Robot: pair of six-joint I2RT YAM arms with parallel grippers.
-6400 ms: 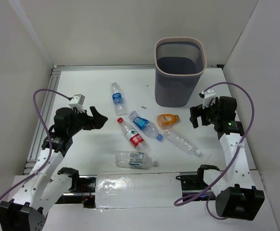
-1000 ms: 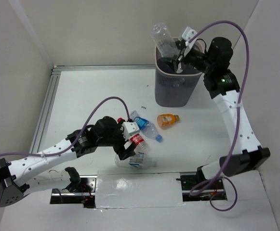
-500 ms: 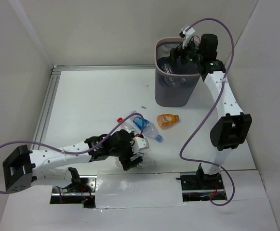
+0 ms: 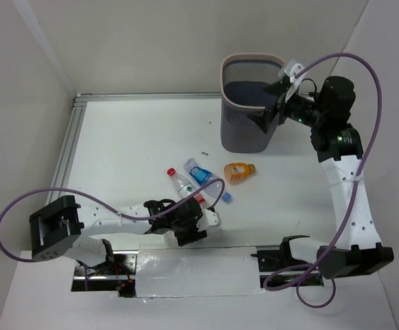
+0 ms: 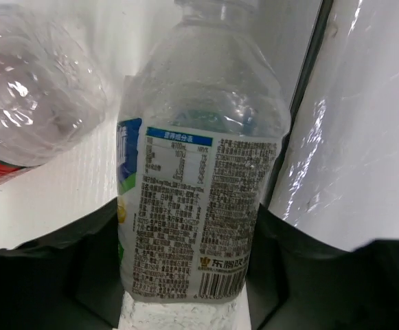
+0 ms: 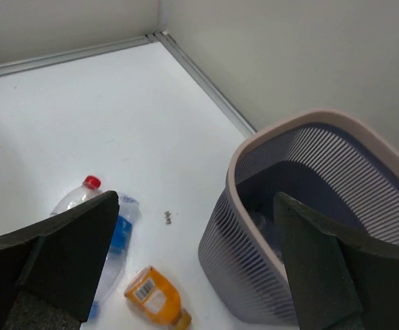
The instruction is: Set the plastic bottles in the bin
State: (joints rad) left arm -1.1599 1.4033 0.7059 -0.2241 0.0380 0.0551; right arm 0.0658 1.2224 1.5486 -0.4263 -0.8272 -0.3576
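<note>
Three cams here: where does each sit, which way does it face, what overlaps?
Top external: above and behind the bases, looking down at the table; both arms show.
Left wrist: low by the table's near edge, facing a pale-labelled bottle between its own fingers.
Right wrist: high beside the bin, looking down past its spread fingers at the orange bottle.
Shared: top and right wrist both show bin and orange bottle.
</note>
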